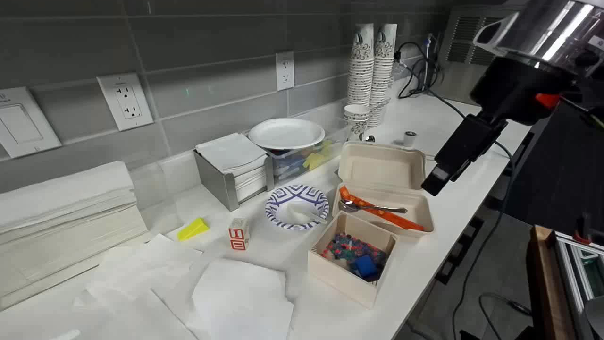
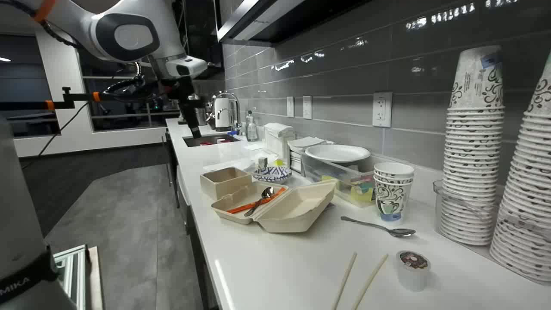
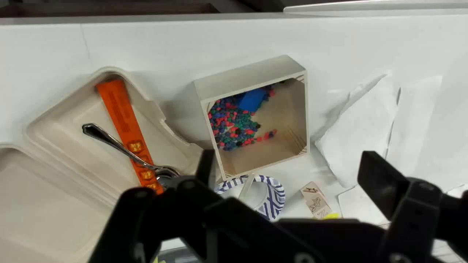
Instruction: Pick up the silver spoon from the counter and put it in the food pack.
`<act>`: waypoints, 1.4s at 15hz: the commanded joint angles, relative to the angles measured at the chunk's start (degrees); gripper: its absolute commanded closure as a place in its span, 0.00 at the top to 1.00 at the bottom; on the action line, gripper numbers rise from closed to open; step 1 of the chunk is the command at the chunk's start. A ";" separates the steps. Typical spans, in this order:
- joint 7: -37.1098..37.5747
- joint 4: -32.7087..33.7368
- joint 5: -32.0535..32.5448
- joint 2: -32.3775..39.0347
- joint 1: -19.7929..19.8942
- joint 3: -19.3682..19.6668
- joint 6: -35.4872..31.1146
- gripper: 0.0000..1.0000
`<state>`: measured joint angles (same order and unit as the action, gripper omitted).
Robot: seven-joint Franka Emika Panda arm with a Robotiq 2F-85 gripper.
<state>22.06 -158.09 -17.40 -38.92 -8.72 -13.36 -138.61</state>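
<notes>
The tan food pack stands open on the counter in both exterior views [image 1: 382,165] [image 2: 297,211] and the wrist view [image 3: 47,208]. A silver spoon [image 1: 384,208] lies inside its base across an orange packet [image 3: 122,113]; this spoon also shows in the wrist view [image 3: 119,145]. Another silver spoon [image 2: 371,224] lies flat on the counter beyond the lid, near the paper cups; it is out of the wrist view. My gripper [image 3: 292,170] is open and empty, its fingers wide apart. In both exterior views it hangs above the counter [image 1: 436,182] [image 2: 196,132], touching nothing.
A smaller square box [image 3: 252,78] with colourful bits stands beside the food pack. A patterned bowl [image 1: 297,193], a letter block [image 1: 239,233] and papers lie near. Paper cups [image 2: 394,189], a coffee pod [image 2: 412,271] and two sticks [image 2: 370,282] are beyond the lid. A tiled wall backs the counter.
</notes>
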 commanded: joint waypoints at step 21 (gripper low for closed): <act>44.58 19.21 32.28 29.57 33.03 -4.05 -15.01 1.00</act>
<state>56.23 -143.41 7.28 -14.02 18.19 -14.94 -154.30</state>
